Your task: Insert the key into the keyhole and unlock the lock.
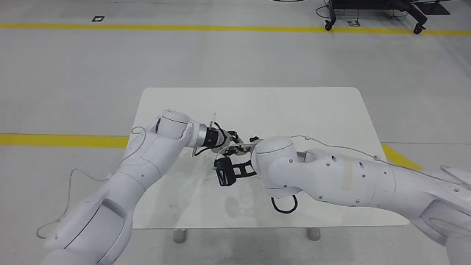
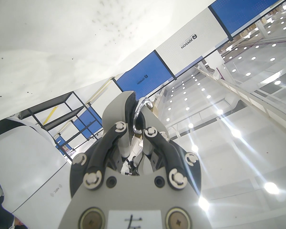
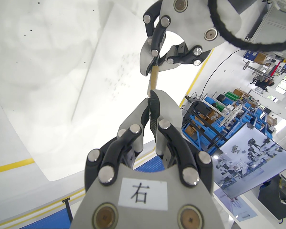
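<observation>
Overhead, both arms met above the middle of the white table [image 1: 324,118], somewhat nearer its front edge than its back edge. The left end effector [image 1: 232,139] and the right end effector [image 1: 246,147] stood tip to tip, raised off the surface.

Seen from the left wrist, the left end effector [image 2: 138,107] was clamped on the padlock [image 2: 139,117]. Its silver shackle [image 2: 145,101] curved out past the fingertips, and the rest of the lock was hidden behind a finger.

From the right wrist, the right end effector [image 3: 151,101] had its fingers drawn together right at one end of the padlock's brass body [image 3: 154,79]. The other end of that body was pinched in the left end effector [image 3: 155,65]. The key itself was hidden between the ribbed pads, so I judged it to be gripped there rather than saw it. The keyhole could not be made out either.

By this reading the early part was done: lock and key were each lifted, held in the air and lined up end to end. Whether the blade had already entered the keyhole could not be told. The turn of the key and the release of the shackle appeared still to be done.
</observation>
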`<control>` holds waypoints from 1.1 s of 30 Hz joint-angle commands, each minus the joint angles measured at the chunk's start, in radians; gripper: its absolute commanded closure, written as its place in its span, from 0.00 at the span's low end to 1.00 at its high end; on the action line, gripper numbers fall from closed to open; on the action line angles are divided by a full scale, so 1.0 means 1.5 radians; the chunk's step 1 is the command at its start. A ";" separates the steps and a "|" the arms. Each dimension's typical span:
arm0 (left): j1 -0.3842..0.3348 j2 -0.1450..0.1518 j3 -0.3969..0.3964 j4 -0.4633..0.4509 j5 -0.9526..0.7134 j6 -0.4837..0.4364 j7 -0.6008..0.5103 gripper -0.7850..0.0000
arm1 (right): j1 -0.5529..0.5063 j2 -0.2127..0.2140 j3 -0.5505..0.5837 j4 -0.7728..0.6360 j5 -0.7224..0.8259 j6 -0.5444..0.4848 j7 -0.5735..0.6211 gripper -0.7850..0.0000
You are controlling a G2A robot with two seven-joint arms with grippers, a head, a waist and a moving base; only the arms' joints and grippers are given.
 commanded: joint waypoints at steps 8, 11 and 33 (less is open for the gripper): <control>0.004 0.003 -0.008 -0.007 0.004 0.000 0.003 1.00 | 0.004 0.010 0.000 -0.010 0.010 0.009 0.009 1.00; 0.007 0.004 -0.015 -0.008 -0.004 -0.014 -0.010 1.00 | 0.011 0.018 0.017 -0.023 0.041 0.019 0.016 1.00; 0.020 0.020 -0.039 0.018 -0.198 -0.188 -0.234 1.00 | -0.466 0.277 0.578 -0.127 -0.003 -0.030 -0.495 1.00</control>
